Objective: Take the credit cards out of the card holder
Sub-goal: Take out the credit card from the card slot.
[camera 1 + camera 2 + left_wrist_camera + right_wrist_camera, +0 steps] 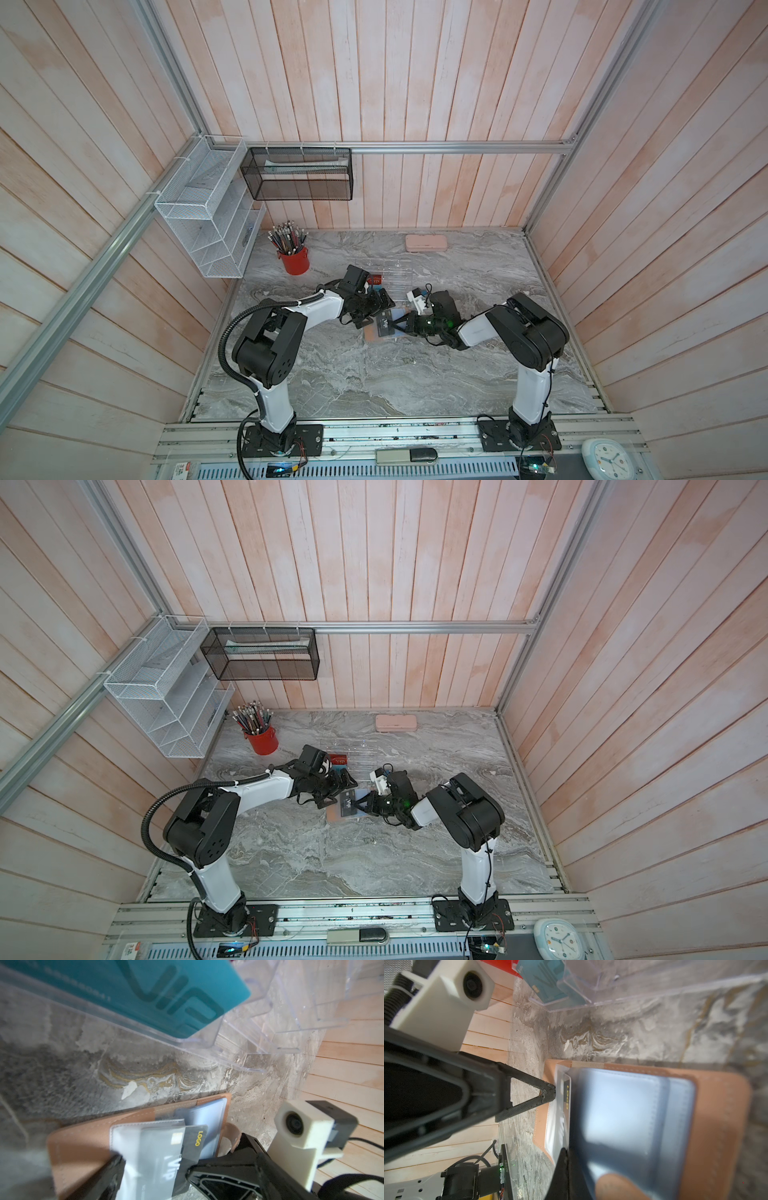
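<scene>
Right gripper (397, 326) pinches black card (384, 327) over marbled table (374, 374), left gripper (374, 309) wide, pink plank walls (415, 83) around.

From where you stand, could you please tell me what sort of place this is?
Probably a robot test booth staged as a desk: a grey marble-patterned tabletop, pale pink wooden plank walls, and a red round cup of pencils.
</scene>
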`<state>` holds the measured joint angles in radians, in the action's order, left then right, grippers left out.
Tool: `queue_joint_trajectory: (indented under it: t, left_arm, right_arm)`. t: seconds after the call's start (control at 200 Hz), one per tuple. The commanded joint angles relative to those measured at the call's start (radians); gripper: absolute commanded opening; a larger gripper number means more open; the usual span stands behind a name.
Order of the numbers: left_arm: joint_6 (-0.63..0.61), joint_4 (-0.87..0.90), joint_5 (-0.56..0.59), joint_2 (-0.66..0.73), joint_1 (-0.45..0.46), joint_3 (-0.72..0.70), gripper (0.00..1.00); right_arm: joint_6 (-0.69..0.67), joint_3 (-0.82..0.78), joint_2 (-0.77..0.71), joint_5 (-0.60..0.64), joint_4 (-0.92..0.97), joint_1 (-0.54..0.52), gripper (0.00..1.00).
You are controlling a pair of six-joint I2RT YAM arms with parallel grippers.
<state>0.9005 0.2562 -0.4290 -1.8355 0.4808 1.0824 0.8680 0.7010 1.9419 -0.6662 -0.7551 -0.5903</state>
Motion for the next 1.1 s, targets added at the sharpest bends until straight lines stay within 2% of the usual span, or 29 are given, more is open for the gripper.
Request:
queue_joint_trajectory:
  t: [0.0, 1.095]
  left_arm:
    - [-0.034, 0.100, 0.109, -0.084, 0.001, -0.065, 1.00]
    - [-0.042, 0.109, 0.064, -0.015, -0.017, -0.022, 1.00]
  right_arm:
    - [-0.027, -0.017, -0.021, -0.006, 0.013, 0.016, 0.00]
    - [-0.117, -0.037, -0.156, -0.018, 0.133, 0.048, 0.00]
